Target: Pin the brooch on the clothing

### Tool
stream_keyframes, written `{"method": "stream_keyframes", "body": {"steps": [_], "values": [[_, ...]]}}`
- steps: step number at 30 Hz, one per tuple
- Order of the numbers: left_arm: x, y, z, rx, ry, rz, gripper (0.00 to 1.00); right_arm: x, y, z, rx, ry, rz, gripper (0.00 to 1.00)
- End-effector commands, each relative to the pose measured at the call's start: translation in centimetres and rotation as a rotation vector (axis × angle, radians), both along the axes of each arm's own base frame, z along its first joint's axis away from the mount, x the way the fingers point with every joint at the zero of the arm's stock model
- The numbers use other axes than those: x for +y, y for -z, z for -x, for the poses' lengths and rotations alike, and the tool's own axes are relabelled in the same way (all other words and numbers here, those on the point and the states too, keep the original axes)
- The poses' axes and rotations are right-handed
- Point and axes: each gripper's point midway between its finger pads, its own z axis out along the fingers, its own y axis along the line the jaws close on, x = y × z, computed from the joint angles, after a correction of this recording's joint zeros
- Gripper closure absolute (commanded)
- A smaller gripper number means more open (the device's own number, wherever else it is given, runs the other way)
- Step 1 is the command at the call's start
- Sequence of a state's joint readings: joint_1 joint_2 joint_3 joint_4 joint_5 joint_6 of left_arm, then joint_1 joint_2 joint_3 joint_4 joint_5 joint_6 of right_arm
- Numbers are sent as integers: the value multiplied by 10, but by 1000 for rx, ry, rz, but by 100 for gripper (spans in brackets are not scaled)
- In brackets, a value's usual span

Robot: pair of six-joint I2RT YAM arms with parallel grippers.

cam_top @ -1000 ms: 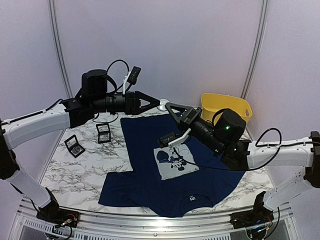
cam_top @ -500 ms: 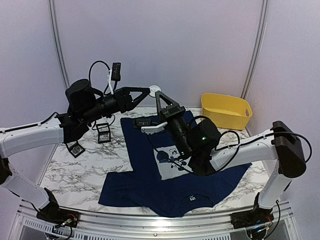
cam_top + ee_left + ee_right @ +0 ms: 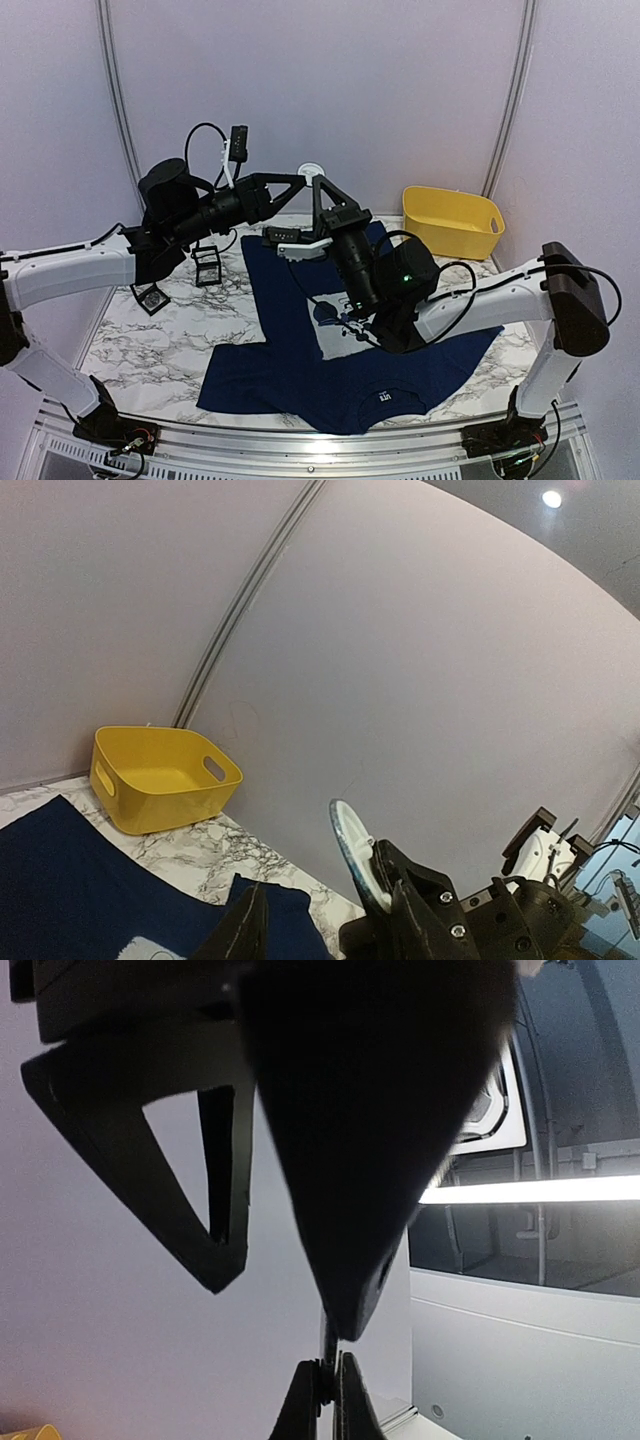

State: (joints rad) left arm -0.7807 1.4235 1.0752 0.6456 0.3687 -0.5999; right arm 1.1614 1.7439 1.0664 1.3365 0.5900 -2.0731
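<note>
You've lifted the brooch [image 3: 311, 171] higher vs 1 s ago: your R pincer [image 3: 318, 184] nipped shut on it, L pincer [image 3: 303, 180] grip can't tell, T-shirt [image 3: 290, 350] flat on tabletop [image 3: 150, 340] below.

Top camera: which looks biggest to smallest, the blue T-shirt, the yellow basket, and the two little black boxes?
1. Blue T-shirt
2. Yellow basket
3. Farther black box and nearer black box: about alike, so a tie.

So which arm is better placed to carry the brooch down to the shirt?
Right, probably: the right gripper is shut on the brooch above the clothing, while the left gripper looks open beside it.
</note>
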Motion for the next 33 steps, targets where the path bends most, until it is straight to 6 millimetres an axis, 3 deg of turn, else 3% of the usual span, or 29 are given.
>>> {"method": "stream_keyframes", "body": {"steps": [1, 4, 9, 12, 21, 22, 23, 24, 27, 30, 33], "values": [[-12, -9, 7, -20, 65, 24, 59, 4, -11, 9, -11, -34, -53, 100], [-14, -9, 7, -14, 70, 25, 64, 6, -8, 9, -11, -36, -44, 100], [-11, -12, 7, -30, 53, 28, 90, 8, -4, 11, -14, -42, -28, 100], [-10, -11, 7, -29, 48, 27, 100, 11, 0, 14, -22, -57, -5, 100], [-3, -1, -2, -15, -21, 15, 100, 14, 5, 23, -28, -100, 4, 100], [1, 0, -4, -18, -42, 13, 100, 12, 3, 25, -25, -115, -24, 91], [5, 2, -6, -19, -61, 10, 100, 7, 0, 26, -23, -131, -66, 71], [9, 4, -9, -19, -80, 3, 100, 3, -2, 27, -15, -141, -102, 58], [21, 15, -19, -20, -142, -46, 100, -11, 1, 31, 50, -187, -171, 29], [26, 31, -24, -54, -181, -151, 100, -24, 2, 37, 271, -357, -336, 13], [25, 47, -23, -119, -175, -297, 100, -20, -2, 51, 767, -666, -459, 5]]}}
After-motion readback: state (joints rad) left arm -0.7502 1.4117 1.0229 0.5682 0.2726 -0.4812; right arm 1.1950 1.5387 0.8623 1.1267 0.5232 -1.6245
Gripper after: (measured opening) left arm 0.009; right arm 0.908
